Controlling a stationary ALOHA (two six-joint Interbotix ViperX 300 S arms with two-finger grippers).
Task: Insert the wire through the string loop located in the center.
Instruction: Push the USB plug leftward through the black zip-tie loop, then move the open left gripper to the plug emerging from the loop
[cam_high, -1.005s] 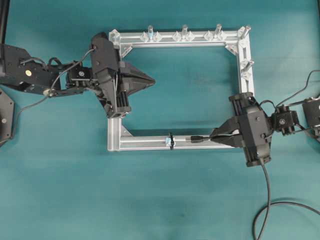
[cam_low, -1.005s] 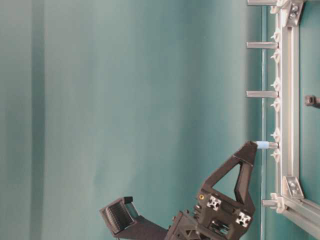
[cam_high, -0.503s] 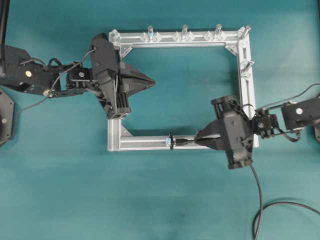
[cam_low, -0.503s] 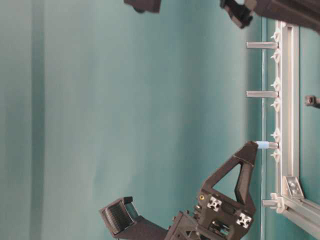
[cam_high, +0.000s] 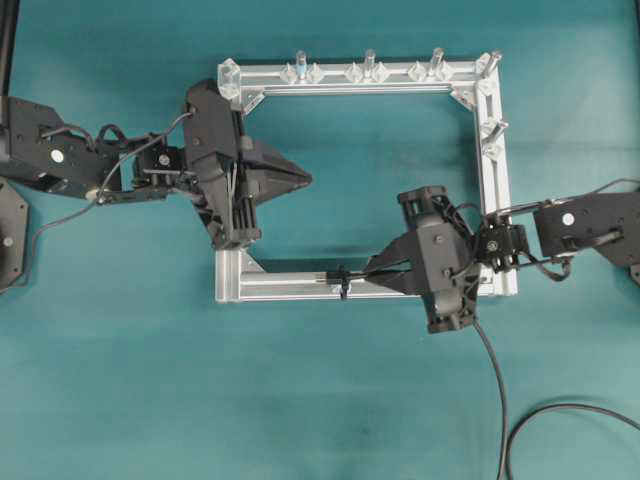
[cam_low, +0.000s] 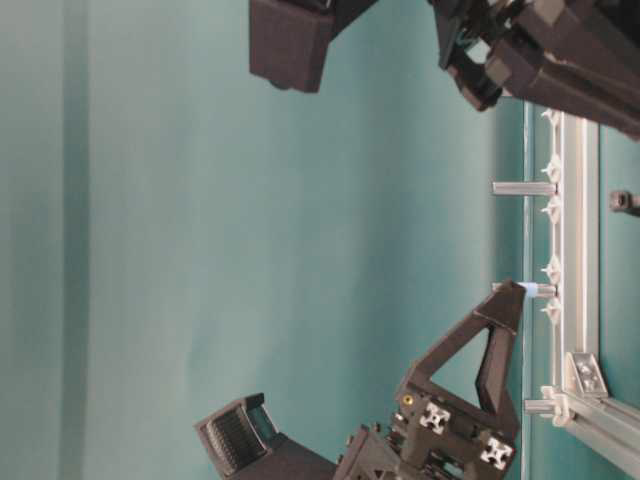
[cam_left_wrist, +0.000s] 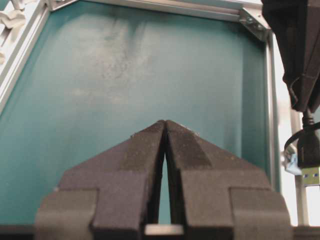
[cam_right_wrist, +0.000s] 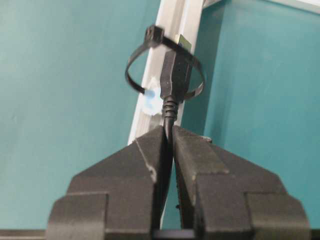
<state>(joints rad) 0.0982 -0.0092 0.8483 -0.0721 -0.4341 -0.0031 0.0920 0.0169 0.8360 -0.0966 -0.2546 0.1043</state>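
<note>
We count one silver frame (cam_high: 360, 74), rectangular, and six upright pegs (cam_high: 369, 62) on it: three along its far bar, one at the corner and two on its right bar. We see one string loop (cam_right_wrist: 164, 70), one wire (cam_right_wrist: 175, 75), and two grippers (cam_high: 300, 178), both black.

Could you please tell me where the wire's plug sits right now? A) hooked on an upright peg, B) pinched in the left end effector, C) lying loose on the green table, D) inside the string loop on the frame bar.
D: in the right wrist view the wire, pinched by the right end effector, has its plug inside the string loop.
</note>
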